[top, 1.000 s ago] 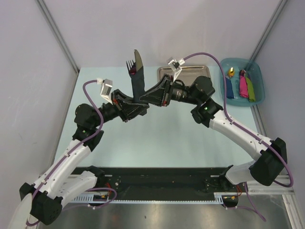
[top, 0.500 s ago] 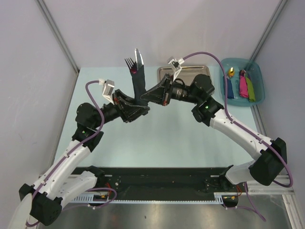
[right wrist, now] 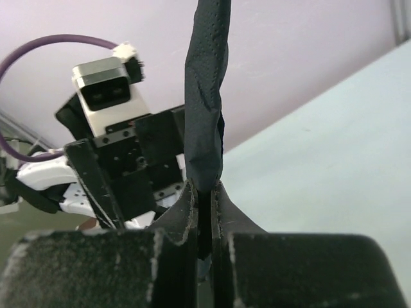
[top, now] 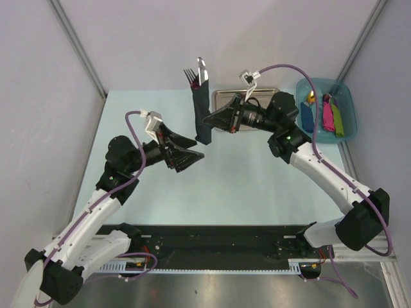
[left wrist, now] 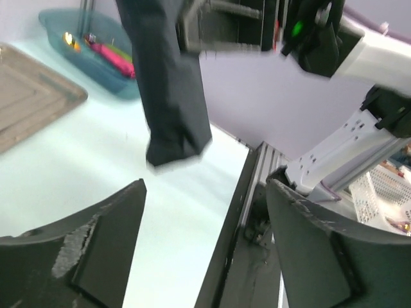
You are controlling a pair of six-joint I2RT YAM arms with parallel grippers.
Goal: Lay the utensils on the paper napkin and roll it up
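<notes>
The paper napkin (top: 204, 106) is a black upright roll held in the air over the table's far middle. The utensils (top: 196, 72) stick out of its top: silvery fork tines and a blade tip. My right gripper (top: 209, 121) is shut on the roll's lower part; in the right wrist view its fingers (right wrist: 187, 204) pinch the napkin (right wrist: 205, 96). My left gripper (top: 194, 156) stands open, below and left of the roll and apart from it. In the left wrist view the roll (left wrist: 170, 83) hangs beyond the wide, empty jaws of the left gripper (left wrist: 205, 237).
A steel tray (top: 226, 97) lies at the back, behind the roll and the right gripper. A teal bin (top: 345, 97) at the back right holds blue, pink and green items. A black rail (top: 212, 240) runs along the near table edge.
My left gripper has opened, let go of the roll and sunk a little. My right gripper has carried the roll a little to the right and stood it more upright.
</notes>
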